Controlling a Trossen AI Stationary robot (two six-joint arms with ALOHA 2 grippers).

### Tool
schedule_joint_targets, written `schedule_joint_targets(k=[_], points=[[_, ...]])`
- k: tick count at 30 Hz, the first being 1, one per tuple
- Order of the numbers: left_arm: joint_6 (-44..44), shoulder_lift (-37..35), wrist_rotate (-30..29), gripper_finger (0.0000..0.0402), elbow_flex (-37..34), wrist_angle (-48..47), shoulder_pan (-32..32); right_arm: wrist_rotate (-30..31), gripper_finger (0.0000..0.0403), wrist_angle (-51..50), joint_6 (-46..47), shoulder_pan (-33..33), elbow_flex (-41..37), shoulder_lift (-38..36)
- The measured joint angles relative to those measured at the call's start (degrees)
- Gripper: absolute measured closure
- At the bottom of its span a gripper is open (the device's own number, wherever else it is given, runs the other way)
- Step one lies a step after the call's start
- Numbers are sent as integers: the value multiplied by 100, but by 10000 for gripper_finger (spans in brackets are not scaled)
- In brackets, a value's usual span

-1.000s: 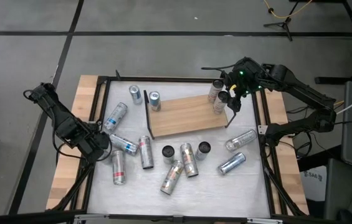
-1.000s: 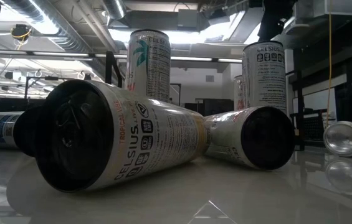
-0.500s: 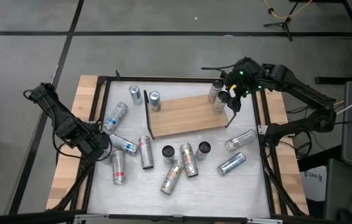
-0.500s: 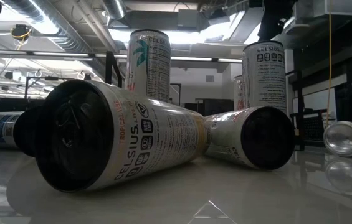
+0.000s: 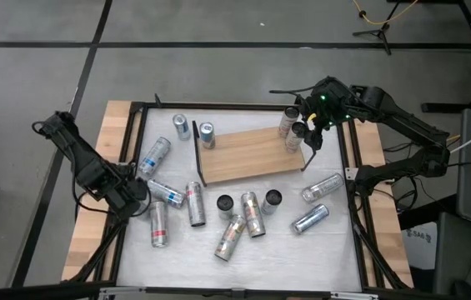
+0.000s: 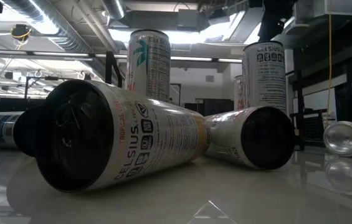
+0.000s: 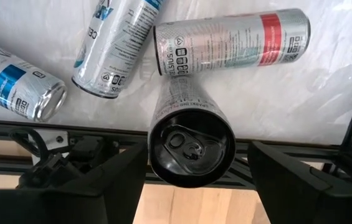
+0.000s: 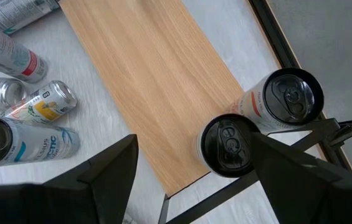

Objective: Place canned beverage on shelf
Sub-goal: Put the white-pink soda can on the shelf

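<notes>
The shelf (image 5: 252, 156) is a light-brown wooden board raised above the white tabletop; it also shows in the right wrist view (image 8: 157, 81). Two cans stand upright at its right end: a dark-topped can (image 8: 228, 144) and an orange-and-white can (image 8: 291, 99). My right gripper (image 5: 308, 133) hangs open over that end; in its wrist view (image 8: 194, 149) the right finger overlaps the edge of the nearer can's top. My left gripper (image 5: 137, 190) is open at the table's left edge. A silver can (image 7: 191, 146) stands upright with its top end between the fingers, untouched.
Several cans lie on the tabletop in front of the shelf (image 5: 235, 221) and at the right (image 5: 323, 187). Two stand upright by the shelf's far left corner (image 5: 193, 129). A red-banded can (image 7: 232, 40) lies by the foot of the silver can. A black frame rail (image 5: 131, 150) borders the table.
</notes>
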Motion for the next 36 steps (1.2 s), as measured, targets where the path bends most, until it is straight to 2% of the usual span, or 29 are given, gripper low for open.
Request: schedule_joint_targets(k=[14, 21, 27, 36], points=[[-157, 332, -3, 135, 0, -11, -364, 2, 100, -17, -2, -2, 0, 0], [-316, 361, -15, 135, 0, -89, -368, 1, 100, -19, -1, -1, 0, 0], [-495, 359, 194, 135, 0, -276, -366, 2, 100, -19, 0, -2, 0, 0], [-616, 359, 41, 135, 0, -270, -364, 2, 100, -19, -2, 0, 0, 0]])
